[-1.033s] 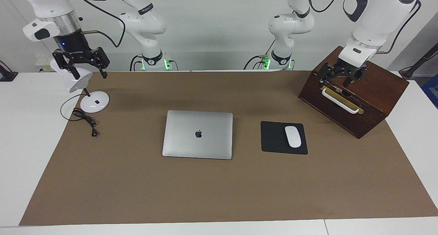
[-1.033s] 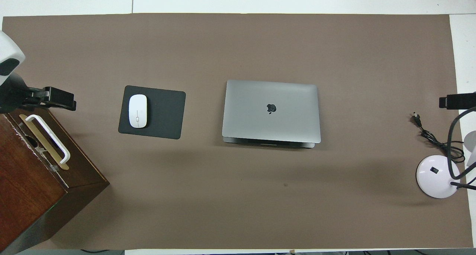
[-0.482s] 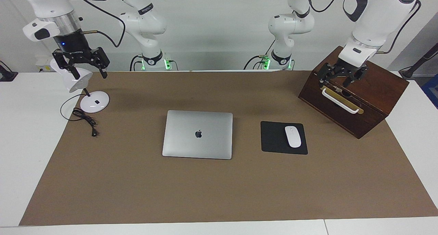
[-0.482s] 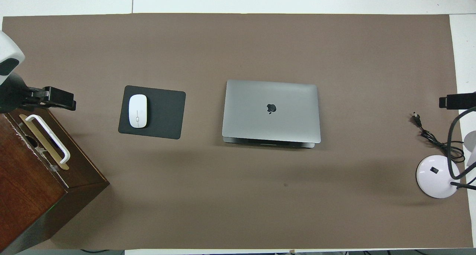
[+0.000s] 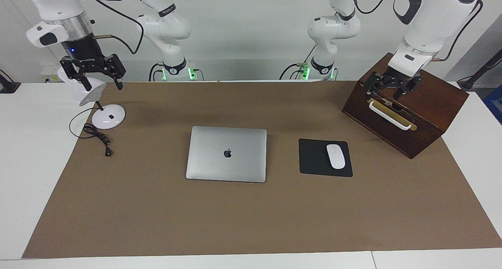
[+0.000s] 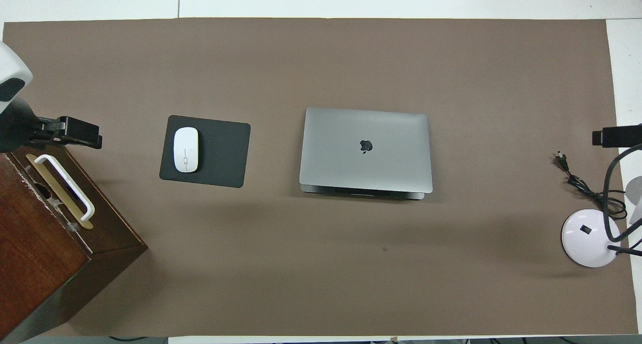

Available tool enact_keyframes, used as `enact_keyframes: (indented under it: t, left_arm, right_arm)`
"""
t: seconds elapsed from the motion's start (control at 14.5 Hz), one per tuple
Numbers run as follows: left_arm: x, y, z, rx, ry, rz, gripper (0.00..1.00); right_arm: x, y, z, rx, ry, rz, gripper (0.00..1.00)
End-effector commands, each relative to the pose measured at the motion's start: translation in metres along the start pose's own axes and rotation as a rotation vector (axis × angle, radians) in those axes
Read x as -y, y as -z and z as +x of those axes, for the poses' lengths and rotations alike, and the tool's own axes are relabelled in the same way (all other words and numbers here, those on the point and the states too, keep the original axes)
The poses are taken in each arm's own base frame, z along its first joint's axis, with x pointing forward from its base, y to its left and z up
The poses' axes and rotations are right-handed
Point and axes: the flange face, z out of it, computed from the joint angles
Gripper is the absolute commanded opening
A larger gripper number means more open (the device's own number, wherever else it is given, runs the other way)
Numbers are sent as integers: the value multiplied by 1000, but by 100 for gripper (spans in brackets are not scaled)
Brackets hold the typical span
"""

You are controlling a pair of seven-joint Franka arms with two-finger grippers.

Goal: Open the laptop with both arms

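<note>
The laptop (image 5: 226, 154) lies shut, apple logo up, flat on the brown mat in the middle of the table; it also shows in the overhead view (image 6: 366, 150). My left gripper (image 5: 390, 91) hangs open just above the top of the wooden box, over its white handle, and is empty; its tip shows in the overhead view (image 6: 75, 132). My right gripper (image 5: 93, 79) hangs open and empty over the white lamp's head, at the right arm's end of the table; its tip shows in the overhead view (image 6: 616, 136). Both grippers are well away from the laptop.
A dark wooden box (image 5: 415, 120) with a white handle (image 5: 390, 116) stands at the left arm's end. A black mouse pad (image 5: 313, 159) with a white mouse (image 5: 335, 156) lies beside the laptop. A white desk lamp (image 5: 108, 117) and its black cable (image 5: 98, 137) are at the right arm's end.
My left gripper has not moved over the box. The right gripper and the laptop have not moved.
</note>
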Motion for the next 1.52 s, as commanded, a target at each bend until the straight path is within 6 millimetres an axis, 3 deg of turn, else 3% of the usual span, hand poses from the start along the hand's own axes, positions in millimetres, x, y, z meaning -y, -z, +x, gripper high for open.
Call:
enact_keyframes:
  t: [0.0,1.31,1.45]
  left_arm:
    - [2,6,-1,8,1,-9,100]
    - [10,6,2,-19,28,-11,100]
    - [9,7,2,-20,26,-11,100]
  right_arm:
    - [-2,0,-1,2,-15,5,100]
    - [-2,0,-1,2,-15,5,100]
    - [-19,0,-4,10,-43,1,100]
